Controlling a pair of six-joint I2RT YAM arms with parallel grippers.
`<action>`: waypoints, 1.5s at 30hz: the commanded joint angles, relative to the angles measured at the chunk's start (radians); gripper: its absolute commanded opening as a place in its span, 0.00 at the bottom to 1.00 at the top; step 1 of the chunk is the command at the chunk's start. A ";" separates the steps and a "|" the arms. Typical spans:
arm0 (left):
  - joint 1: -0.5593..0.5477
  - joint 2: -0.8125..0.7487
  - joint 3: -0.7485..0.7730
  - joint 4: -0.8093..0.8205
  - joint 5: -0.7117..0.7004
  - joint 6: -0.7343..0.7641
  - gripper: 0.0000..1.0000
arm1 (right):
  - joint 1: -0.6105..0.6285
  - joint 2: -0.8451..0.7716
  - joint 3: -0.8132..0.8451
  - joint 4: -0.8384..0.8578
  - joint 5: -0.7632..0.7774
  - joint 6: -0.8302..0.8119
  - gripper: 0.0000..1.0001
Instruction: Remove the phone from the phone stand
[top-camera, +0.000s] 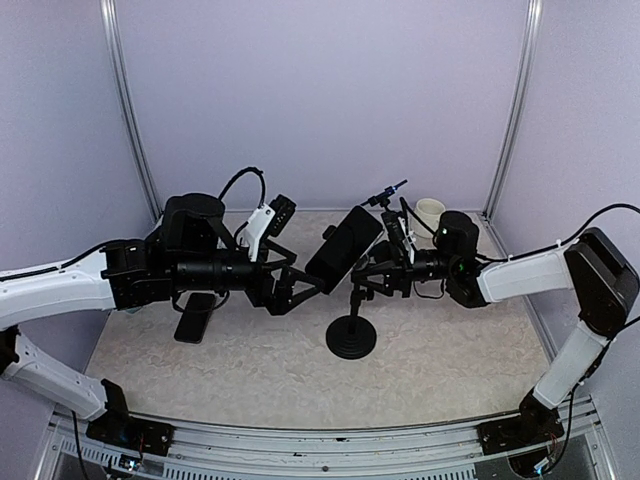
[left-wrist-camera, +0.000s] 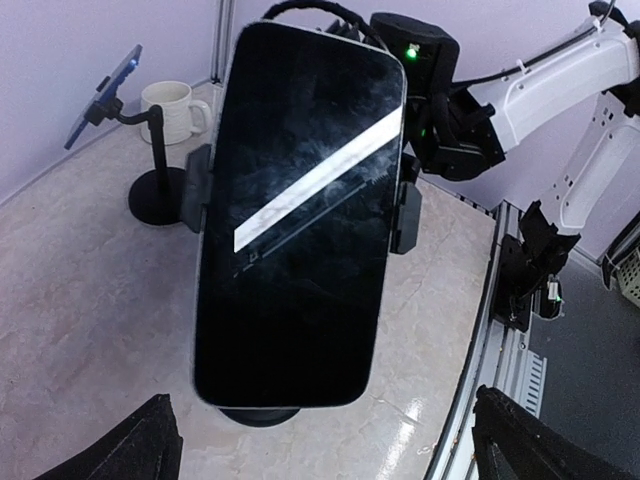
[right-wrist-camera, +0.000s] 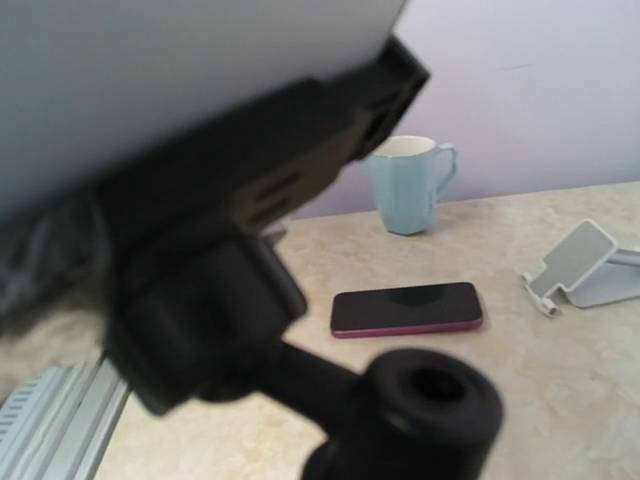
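Left wrist, my left fingers (left-wrist-camera: 140, 445): spread as wide as they go and holding nothing. The two tips sit at the bottom corners of the view, one on each side of the phone's lower end and apart from it.
Left wrist, phone (left-wrist-camera: 300, 220): dark screen facing me, tilted. It is clamped by its long sides in the phone stand (left-wrist-camera: 405, 205), above the counter (left-wrist-camera: 70, 300).
Left wrist, background: a second small stand (left-wrist-camera: 155, 195) carries a blue-faced device, with a white mug (left-wrist-camera: 175, 110) just behind it. My right arm (left-wrist-camera: 540, 80) reaches in behind the phone.
Right wrist, phone stand: the back of the cradle and its ball joint fill the view, very close and blurred. The phone's grey back is at the upper left. I cannot make out my own right fingers here.
Right wrist, counter: a spare phone (right-wrist-camera: 407, 308) lies flat, with a pale blue mug (right-wrist-camera: 410, 185) beyond it and a white angled holder (right-wrist-camera: 585, 265) to the right.
Top, my right fingers (top-camera: 380, 272): part-way closed at the stand's neck behind the phone, gripping it as far as I can tell.
Top, left fingers: just beside the phone's lower-left end, not touching it.
Top, phone: in the stand's cradle, leaning back over the round base (top-camera: 351, 340), mid-counter.
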 joint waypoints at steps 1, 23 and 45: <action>-0.057 0.070 0.033 0.013 -0.102 -0.036 0.99 | 0.019 -0.066 0.000 0.031 -0.053 -0.036 0.20; -0.151 0.252 0.218 -0.103 -0.258 0.029 0.92 | 0.047 -0.066 0.028 -0.035 -0.098 -0.068 0.20; -0.184 0.221 0.151 -0.034 -0.428 -0.070 0.58 | 0.048 -0.185 0.066 -0.270 0.157 -0.042 0.69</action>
